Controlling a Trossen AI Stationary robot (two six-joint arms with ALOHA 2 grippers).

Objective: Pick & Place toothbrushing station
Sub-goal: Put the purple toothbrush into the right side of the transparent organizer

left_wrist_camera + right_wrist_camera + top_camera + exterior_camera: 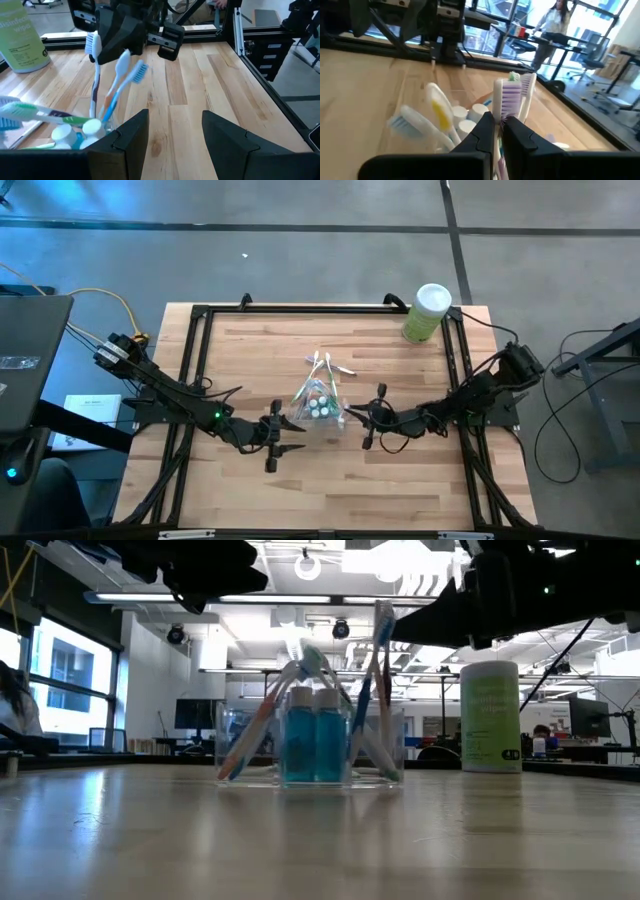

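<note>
Clear cup of toothbrushes sits mid-table; I see left gripper spread apart beside it, right gripper pinched together, holding a toothbrush.

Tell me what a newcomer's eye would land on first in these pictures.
First, the clear cup at the middle of the wooden table, bristling with pastel toothbrushes fanned outward and four blue white-capped tubes standing inside it. Next, the two dark arms closing in from either side: the left pincer open beside the cup, the right pincer shut close against the brushes. Last, the tall pale-green canister standing apart at the table's far right corner.
</note>
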